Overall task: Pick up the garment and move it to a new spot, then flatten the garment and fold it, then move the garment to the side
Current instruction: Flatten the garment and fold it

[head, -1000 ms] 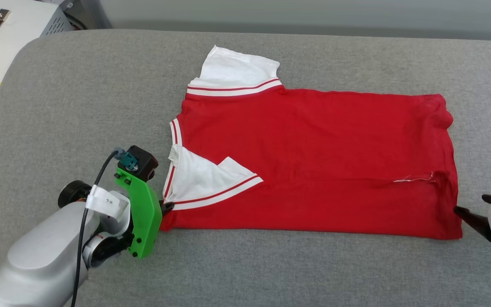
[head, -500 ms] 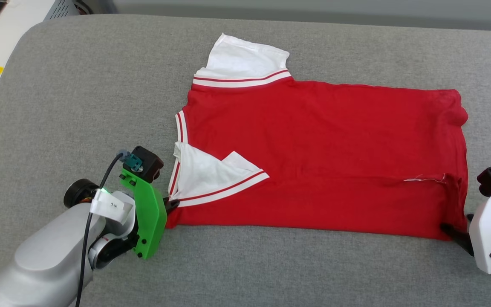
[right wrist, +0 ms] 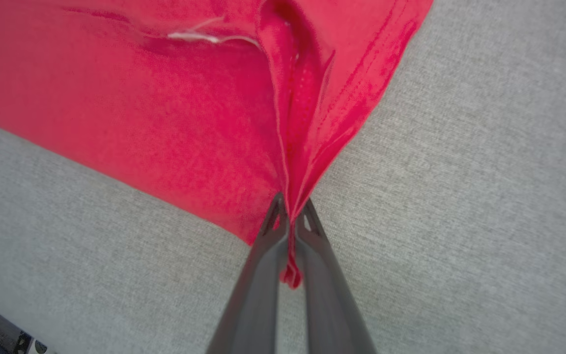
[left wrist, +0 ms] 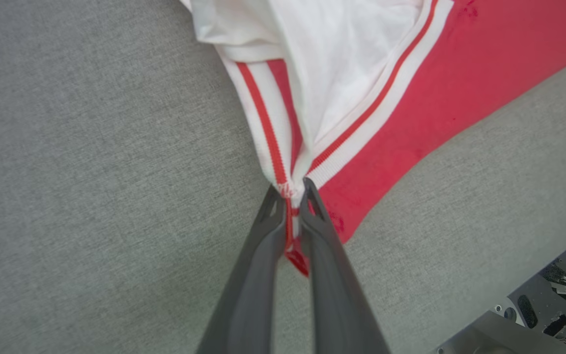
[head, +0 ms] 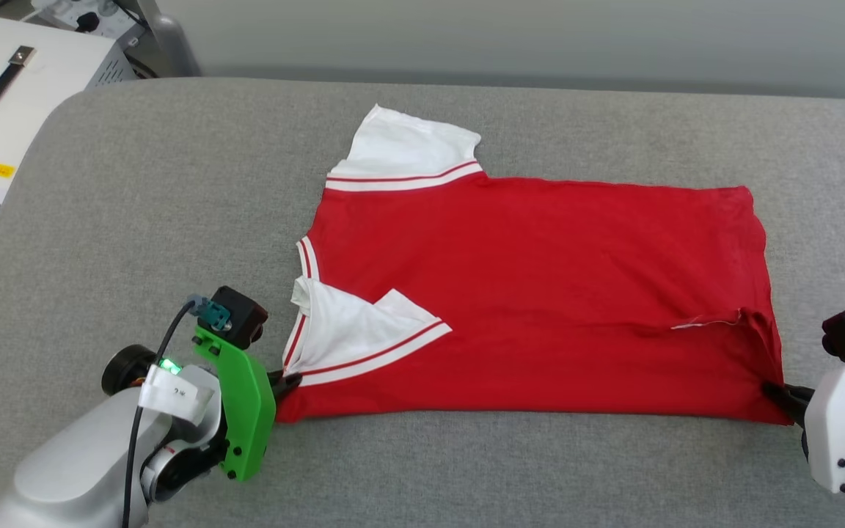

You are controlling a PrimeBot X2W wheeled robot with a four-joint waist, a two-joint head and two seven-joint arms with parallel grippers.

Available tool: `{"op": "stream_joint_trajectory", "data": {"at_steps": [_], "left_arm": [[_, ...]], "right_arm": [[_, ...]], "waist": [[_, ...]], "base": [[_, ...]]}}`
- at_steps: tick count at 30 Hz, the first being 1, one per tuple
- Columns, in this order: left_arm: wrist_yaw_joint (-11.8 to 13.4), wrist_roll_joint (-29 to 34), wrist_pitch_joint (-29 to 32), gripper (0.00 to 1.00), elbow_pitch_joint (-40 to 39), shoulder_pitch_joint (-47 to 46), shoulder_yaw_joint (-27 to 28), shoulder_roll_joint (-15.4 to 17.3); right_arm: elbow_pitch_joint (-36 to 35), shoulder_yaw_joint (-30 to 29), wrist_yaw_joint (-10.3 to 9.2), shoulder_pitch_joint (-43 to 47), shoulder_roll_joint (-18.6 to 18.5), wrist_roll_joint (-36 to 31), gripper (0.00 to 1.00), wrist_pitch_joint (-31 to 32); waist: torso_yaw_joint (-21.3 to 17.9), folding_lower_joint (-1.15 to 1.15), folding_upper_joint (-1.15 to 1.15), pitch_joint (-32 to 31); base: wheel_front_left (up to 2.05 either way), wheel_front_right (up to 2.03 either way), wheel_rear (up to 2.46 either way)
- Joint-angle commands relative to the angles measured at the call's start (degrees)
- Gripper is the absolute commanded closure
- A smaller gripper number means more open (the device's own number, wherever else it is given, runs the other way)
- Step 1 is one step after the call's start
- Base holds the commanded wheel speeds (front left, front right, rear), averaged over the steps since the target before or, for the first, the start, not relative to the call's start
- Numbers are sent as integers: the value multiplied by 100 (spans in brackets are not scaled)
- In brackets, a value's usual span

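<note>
Right wrist view gives you the news: your right end effector (right wrist: 290, 206), which stood wide open just off the hem a second ago, has closed, and a pinch of red fabric from the near hem corner is bunched between its two fingers. Your left end effector (left wrist: 293, 188) has not changed; it stays clamped on the near shoulder corner, where the striped trims meet.

So both near corners of the garment (head: 540, 293) are now held. I judge that to be the set-up for tugging the near edge straight.

The garment lies spread on the grey desk (head: 136, 220), plain red face up. Its near sleeve is tucked in over the body and its far sleeve sticks out.

Both arms sit low, fingers angled steeply down to the desk and pointing inward at the cloth from opposite ends. Your left forearm comes in from the lower left of the head view, and your right wrist sits at its lower right edge.
</note>
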Motion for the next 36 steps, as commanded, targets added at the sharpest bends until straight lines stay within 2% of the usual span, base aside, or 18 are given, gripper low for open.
{"op": "stream_joint_trajectory", "data": {"at_steps": [1, 6, 7, 12, 16, 24, 25, 26, 27, 32, 36], "left_arm": [[85, -65, 1, 100, -122, 141, 19, 103], [259, -163, 41, 100, -625, 448, 21, 404], [395, -220, 75, 100, -925, 616, 18, 538], [644, -278, 92, 100, -1263, 888, -5, 698], [764, -288, 57, 100, -1279, 1001, -32, 660], [807, -252, 3, 100, -922, 1085, -135, 465], [818, -243, -27, 60, -870, 1085, -133, 439], [829, -210, -64, 0, -838, 1078, -136, 424], [841, -181, -107, 0, -820, 1074, -132, 417], [904, -13, -236, 0, -1020, 940, -32, 639], [1046, 70, -437, 0, -1345, 711, 236, 832]], "right_arm": [[-103, -75, 1, 171, -81, 59, 100, -51], [-524, -392, 1, 655, -229, 100, 100, -25], [-715, -629, 1, 982, -275, 105, 100, 43], [-895, -1023, 1, 1489, -253, 60, 100, 235], [-838, -1205, 1, 1672, -83, 15, 100, 405], [-308, -1204, 1, 1628, 381, -203, 99, 387], [-250, -1201, 1, 1620, 433, -237, 54, 318], [-226, -1206, 1, 1614, 461, -283, 4, 224], [-202, -1244, 1, 1608, 502, -329, 0, 97], [-339, -1519, 1, 1574, 585, -614, 0, -480], [-603, -1987, 1, 1481, 752, -1010, 0, -1078]], "waist": [[-34, 0, 0, -228], [-30, 0, 0, -402], [-18, 0, 0, -444], [-30, 0, 0, -375], [-42, 0, 0, -229], [-53, 0, 0, -67], [-44, 0, 0, -77], [-33, 0, 0, -96], [-21, 0, 0, -127], [-3, 0, 0, -278], [-23, 0, 0, -341]], "base": [[0, 0, 0], [0, 0, 0], [0, 0, 0], [0, 0, 0], [0, 0, 0], [0, 0, 0], [0, 0, 0], [0, 0, 0], [0, 0, 0], [0, 0, 0], [0, 0, 0]]}}
